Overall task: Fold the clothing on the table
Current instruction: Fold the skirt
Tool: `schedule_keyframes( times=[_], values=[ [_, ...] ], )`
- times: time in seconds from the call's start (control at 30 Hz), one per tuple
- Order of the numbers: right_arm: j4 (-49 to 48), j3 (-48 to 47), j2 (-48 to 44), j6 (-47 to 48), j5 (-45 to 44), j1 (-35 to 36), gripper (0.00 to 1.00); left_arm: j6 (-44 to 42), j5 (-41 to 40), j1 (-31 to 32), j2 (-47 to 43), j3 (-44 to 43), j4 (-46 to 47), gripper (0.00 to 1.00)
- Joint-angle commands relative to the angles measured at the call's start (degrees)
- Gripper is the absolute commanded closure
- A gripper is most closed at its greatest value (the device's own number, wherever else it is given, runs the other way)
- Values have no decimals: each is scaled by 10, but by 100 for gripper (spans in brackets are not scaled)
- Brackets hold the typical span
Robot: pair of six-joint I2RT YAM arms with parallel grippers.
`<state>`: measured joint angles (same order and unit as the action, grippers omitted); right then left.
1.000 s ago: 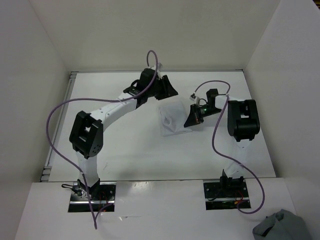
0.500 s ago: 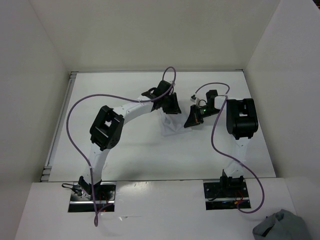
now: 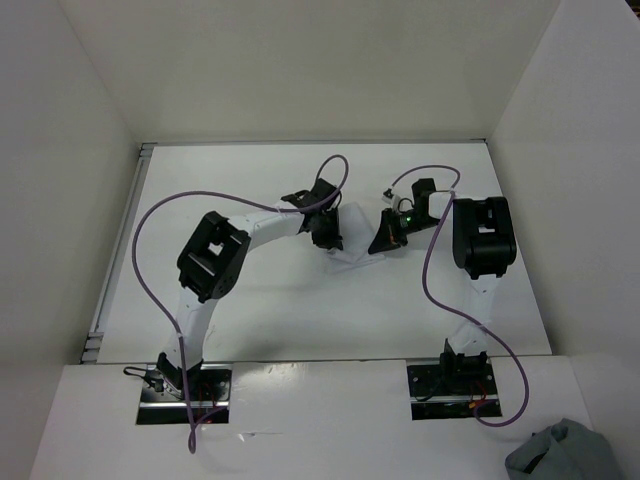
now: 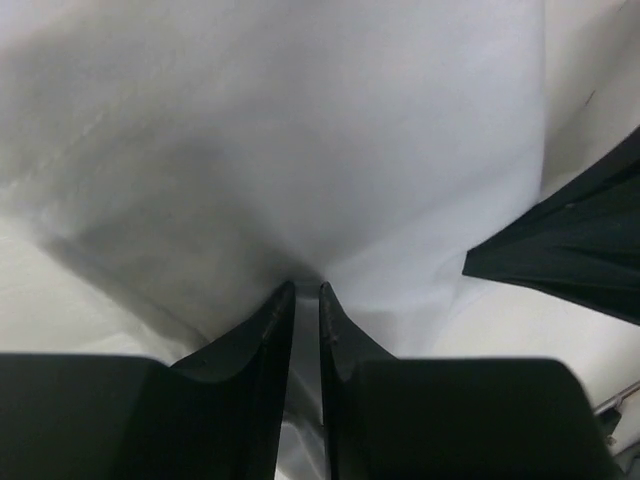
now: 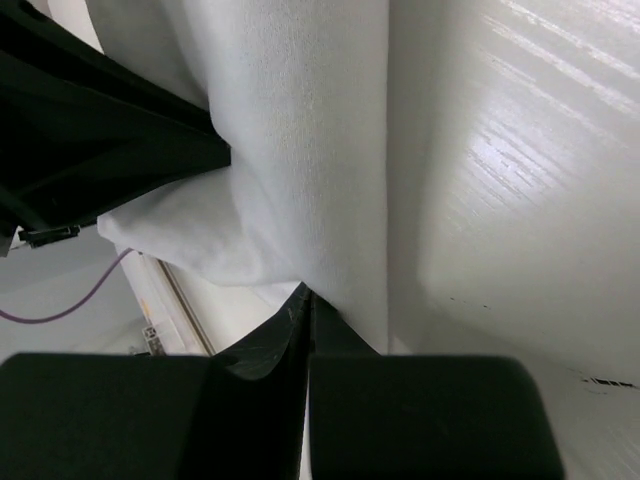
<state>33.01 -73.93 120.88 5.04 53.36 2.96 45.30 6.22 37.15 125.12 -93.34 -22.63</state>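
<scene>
We grip the clothing (image 4: 300,150) for a fold.
Our left end effector (image 4: 307,290) and right end effector (image 5: 305,296) each pinch its fabric, likely to lift it off the bench (image 3: 220,170).

We see the clothing (image 4: 300,130) as thin white cloth, soft and matt, with a fine woven grain showing in the right wrist view. The table (image 3: 260,310) looks smooth, white and mostly matt, with faint streaks that catch the light close up. The left gripper (image 4: 306,292) and right gripper (image 5: 304,298) look like matt black plastic. The bundle (image 3: 565,452) at the near right is crumpled grey-blue cloth.
</scene>
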Motion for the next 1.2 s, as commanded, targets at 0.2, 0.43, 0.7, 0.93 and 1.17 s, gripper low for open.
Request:
schedule_keyframes(
  times=[0.2,0.43,0.7,0.93,1.17],
  values=[
    [-48,-5,-10,-22,-54,1,100,-2,-42,-1,-78,119,-29,77],
    [-43,-5,-10,-15,-54,1,100,15,-61,-1,-124,176,6,77],
    [-12,-30,-62,20,12,88,100,15,-86,11,-126,178,2,76],
    [-36,-29,-56,1,-45,183,100,27,-91,16,-110,184,14,76],
    [-61,-39,-44,-21,-40,190,100,27,-91,16,-104,184,19,76]
  ],
)
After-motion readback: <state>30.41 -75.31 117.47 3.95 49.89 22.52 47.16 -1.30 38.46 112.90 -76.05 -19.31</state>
